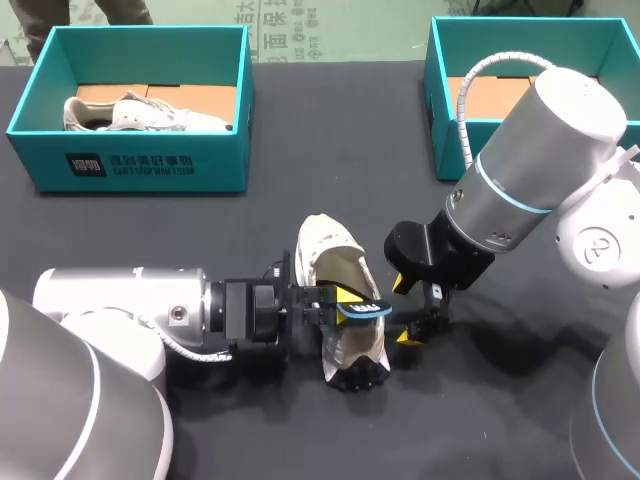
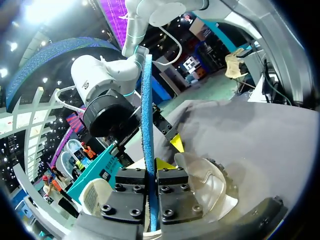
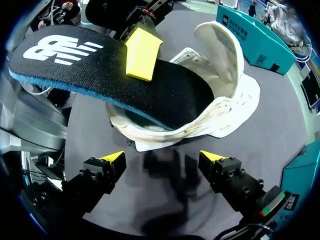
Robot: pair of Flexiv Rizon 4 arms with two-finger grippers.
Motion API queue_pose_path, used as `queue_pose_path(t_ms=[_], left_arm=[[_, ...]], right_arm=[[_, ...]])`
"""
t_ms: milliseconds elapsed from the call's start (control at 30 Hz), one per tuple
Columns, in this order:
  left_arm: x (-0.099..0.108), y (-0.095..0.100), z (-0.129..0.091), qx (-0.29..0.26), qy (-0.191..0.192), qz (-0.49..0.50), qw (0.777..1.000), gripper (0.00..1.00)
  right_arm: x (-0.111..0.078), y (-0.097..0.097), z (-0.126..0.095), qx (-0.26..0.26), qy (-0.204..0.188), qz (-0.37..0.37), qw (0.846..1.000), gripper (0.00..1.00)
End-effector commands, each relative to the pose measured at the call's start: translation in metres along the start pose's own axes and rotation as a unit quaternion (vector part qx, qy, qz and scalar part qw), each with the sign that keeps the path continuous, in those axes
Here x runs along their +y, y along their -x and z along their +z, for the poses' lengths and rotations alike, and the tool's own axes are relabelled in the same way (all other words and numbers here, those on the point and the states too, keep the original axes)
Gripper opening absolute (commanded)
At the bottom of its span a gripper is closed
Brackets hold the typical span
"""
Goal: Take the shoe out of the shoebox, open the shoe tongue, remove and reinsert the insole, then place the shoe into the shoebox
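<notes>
white shoe (image 1: 335, 255) lying on the dark table (image 1: 470, 430), out of its box, between my two arms. my left gripper (image 1: 345, 297) has its fingers closed flat on the insole (image 1: 365, 309), which has one end in the shoe's opening and the other raised clear. my right gripper (image 1: 404, 310) hangs just beside the shoe, fingers apart, holding nothing. the insole looks thin, light and floppy; i judge it will buckle if pushed from its end, so it is best pinched near the middle and fed in toe first. the shoe looks soft, light and likely to slide. its heel collar should give the firmest hold.
</notes>
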State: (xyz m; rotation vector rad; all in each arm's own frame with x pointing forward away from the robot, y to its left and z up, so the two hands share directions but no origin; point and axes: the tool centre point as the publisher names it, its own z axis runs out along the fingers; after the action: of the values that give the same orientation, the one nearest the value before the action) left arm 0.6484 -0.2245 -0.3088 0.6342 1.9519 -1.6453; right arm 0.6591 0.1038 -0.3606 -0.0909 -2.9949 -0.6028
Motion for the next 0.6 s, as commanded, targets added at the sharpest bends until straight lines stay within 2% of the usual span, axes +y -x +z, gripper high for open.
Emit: queue_pose_path(t_ms=[33, 467, 600], left_arm=[[0.001, -0.005, 0.000, -0.003, 0.016, 0.009, 1.000, 0.00], [0.032, -0.009, 0.001, 0.002, 0.029, 0.007, 1.000, 0.00], [0.041, -0.009, 0.002, 0.002, 0.044, 0.009, 0.999, 0.00]], right_arm=[[0.000, -0.001, 0.002, -0.001, 0.000, 0.000, 1.000, 1.00], [0.000, -0.001, 0.002, -0.001, 0.000, 0.000, 1.000, 1.00], [0.000, -0.001, 0.002, -0.001, 0.000, 0.000, 1.000, 1.00]])
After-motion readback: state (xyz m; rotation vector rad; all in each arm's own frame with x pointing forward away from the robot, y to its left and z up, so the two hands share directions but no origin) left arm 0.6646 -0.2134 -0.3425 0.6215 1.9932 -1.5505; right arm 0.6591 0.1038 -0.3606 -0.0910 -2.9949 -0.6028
